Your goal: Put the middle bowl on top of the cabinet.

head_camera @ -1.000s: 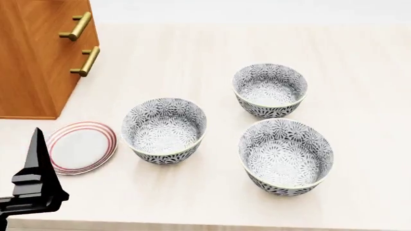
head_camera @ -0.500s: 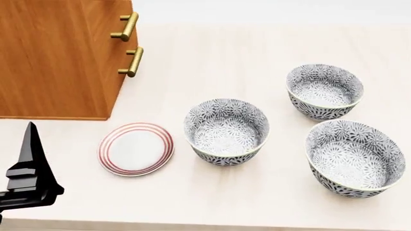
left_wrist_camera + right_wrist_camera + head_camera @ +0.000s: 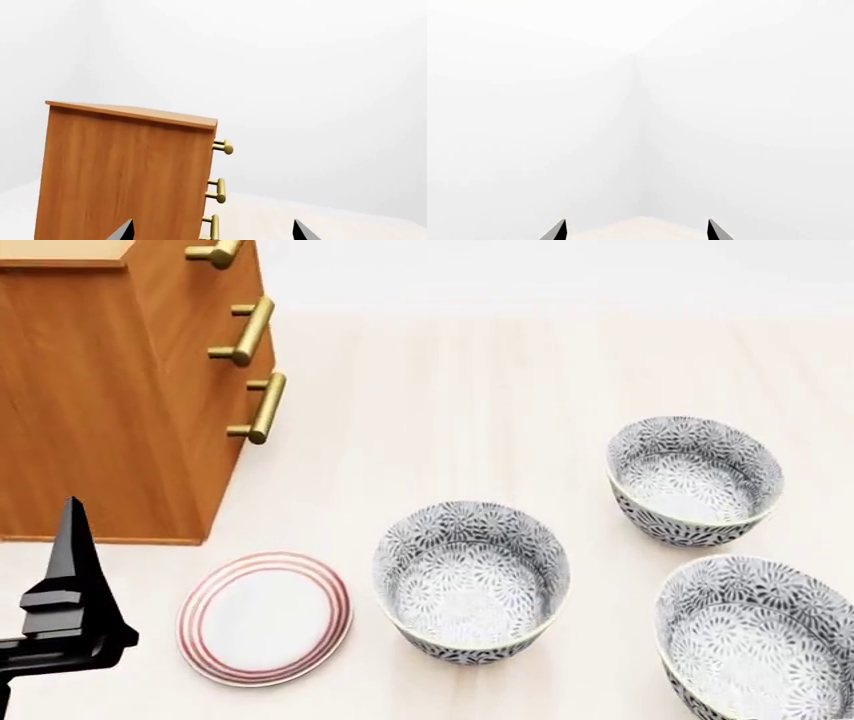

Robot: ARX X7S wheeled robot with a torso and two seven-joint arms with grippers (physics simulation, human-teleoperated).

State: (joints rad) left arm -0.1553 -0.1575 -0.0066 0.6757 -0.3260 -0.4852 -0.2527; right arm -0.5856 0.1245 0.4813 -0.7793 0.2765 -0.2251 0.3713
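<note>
Floral middle bowl upright, mouth upward.

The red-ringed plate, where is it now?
In the head view, the plate lies flat at lower left on the table, just in front of the cabinet and beside the nearest patterned bowl.

Flat white ceramic plate with red rings lies just off to the side of the left gripper jaws, well below them on the pale wooden tabletop; far past it from those jaws, one grey-black-and-white floral ceramic bowl at the near edge; plain white walls straight ahead of the right gripper jaws
</note>
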